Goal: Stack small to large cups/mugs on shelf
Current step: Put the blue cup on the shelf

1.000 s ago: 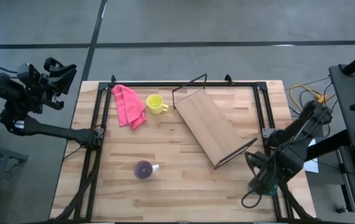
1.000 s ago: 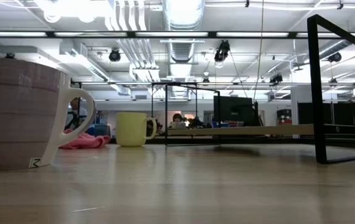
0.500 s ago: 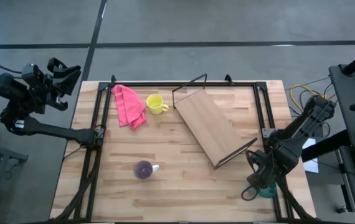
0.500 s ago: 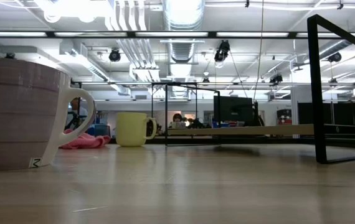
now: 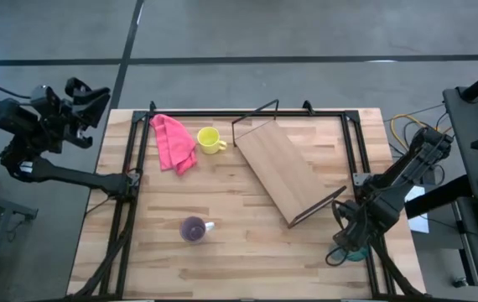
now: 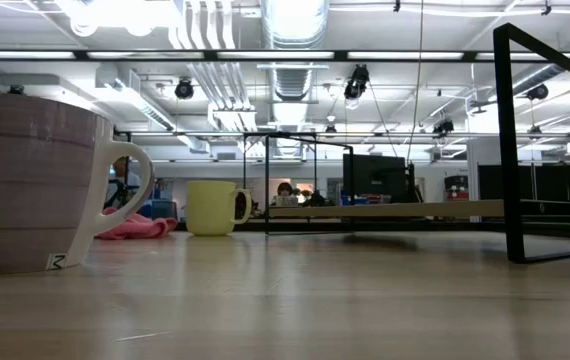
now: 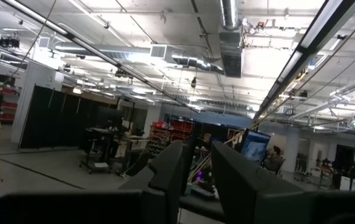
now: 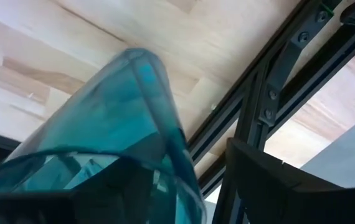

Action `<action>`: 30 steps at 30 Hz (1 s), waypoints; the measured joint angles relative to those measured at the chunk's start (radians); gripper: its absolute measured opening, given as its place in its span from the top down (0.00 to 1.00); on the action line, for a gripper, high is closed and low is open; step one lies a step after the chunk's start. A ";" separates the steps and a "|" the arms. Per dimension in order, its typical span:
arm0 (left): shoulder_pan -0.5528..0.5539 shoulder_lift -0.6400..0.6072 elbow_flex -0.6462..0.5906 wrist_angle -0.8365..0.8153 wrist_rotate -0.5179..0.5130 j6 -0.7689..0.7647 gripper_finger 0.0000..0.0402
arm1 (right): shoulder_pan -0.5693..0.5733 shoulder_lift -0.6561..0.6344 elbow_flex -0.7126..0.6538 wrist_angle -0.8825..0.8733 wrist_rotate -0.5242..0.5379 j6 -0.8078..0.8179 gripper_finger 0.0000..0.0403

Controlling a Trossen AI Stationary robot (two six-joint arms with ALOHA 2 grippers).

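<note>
The translucent teal cup [image 8: 121, 124] fills the right wrist view, at the table's near right corner [image 5: 355, 255] beside the black rail. My right gripper [image 5: 348, 245] is over it; one finger [image 8: 265, 180] stands outside the cup's wall and the other shows darkly through the teal. The yellow mug [image 5: 209, 139] stands upright near the far edge. The purple mug [image 5: 193, 228] stands near the near edge, close to the low camera [image 6: 30, 185]. The shelf [image 5: 285, 172] lies diagonally on the table, its board [image 6: 385, 210] raised on its wire frame. My left gripper [image 5: 86, 91] waits off the table's far left corner, slightly open. My right gripper's fingers stand on either side of the teal cup's wall near its rim [image 8: 177, 155]. A gap shows between the outer finger and the wall, and the cup hides the other finger. I cannot tell whether it touches the cup.
A pink cloth [image 5: 172, 141] lies left of the yellow mug. Black metal rails [image 5: 138, 168] frame the tabletop and pass right beside the teal cup [image 8: 271, 99]. The shelf's black end frame [image 6: 510, 150] stands tall on the low view's right. Bare wood lies between the purple mug and the shelf.
My right arm has shifted a little at the near right corner, and the teal cup now shows beneath its gripper in the high view. My left gripper has moved slightly off the far left corner. The mugs, shelf and cloth have stayed put.
</note>
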 joint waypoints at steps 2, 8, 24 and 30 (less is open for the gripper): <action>0.000 0.000 0.000 -0.001 0.000 0.000 0.82 | 0.000 0.000 0.007 -0.001 0.000 0.000 0.55; 0.000 0.003 0.000 -0.004 0.000 0.000 0.82 | 0.000 0.002 0.012 -0.002 -0.001 0.002 0.68; 0.000 0.008 0.000 -0.003 0.000 0.000 0.82 | 0.000 0.003 0.059 -0.010 0.000 0.079 0.97; 0.000 0.008 0.000 -0.003 0.000 0.001 0.82 | 0.000 0.005 0.186 -0.012 0.042 0.081 0.98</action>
